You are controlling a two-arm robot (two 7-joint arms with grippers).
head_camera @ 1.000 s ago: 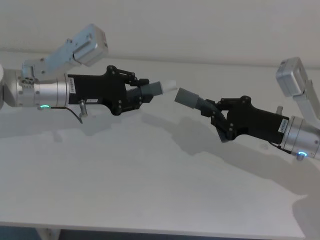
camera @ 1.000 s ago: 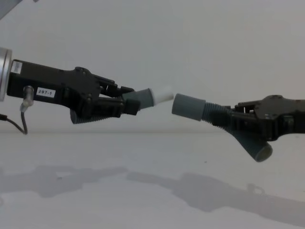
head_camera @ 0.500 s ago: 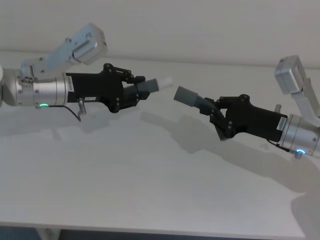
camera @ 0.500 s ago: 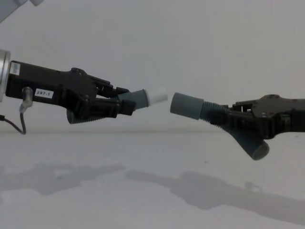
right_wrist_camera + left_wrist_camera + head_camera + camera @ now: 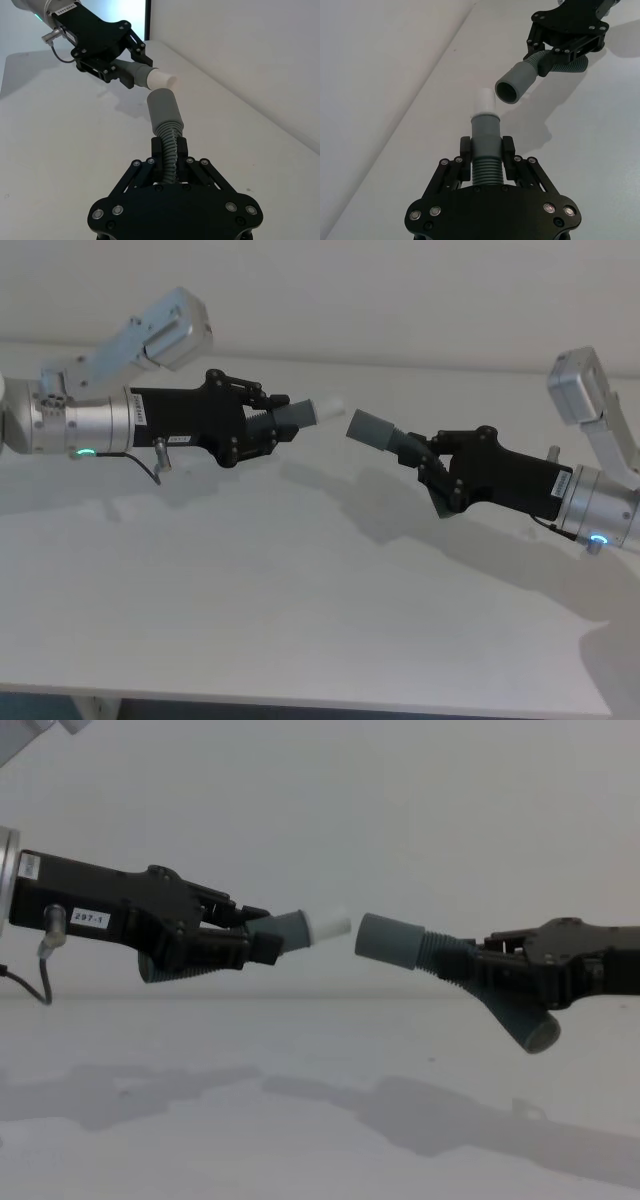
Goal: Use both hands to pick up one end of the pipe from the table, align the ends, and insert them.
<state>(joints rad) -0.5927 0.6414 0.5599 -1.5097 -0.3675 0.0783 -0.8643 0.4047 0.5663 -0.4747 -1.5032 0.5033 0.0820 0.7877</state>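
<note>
Above the plain white worktop (image 5: 300, 590), my left gripper (image 5: 262, 423) is clenching its jaws on the ribbed grey hose piece with the whitish tip (image 5: 305, 411), my right gripper (image 5: 432, 462) is clenching the wide-cuffed ribbed hose (image 5: 378, 430), ends just apart.

Right pincer (image 5: 170, 155) near us, fingers (image 5: 183, 150) closed on a ribbed hose piece (image 5: 169, 150); its wide grey cuff (image 5: 163, 109) points away from us. Beyond it we see the left pincer (image 5: 131, 64) gripping the other hose piece (image 5: 134, 70), pale tip (image 5: 162, 80) aimed at the wide cuff. Tip and cuff rim lie just beside each other, not inserted. Both are held above the white surface (image 5: 60, 145).
</note>
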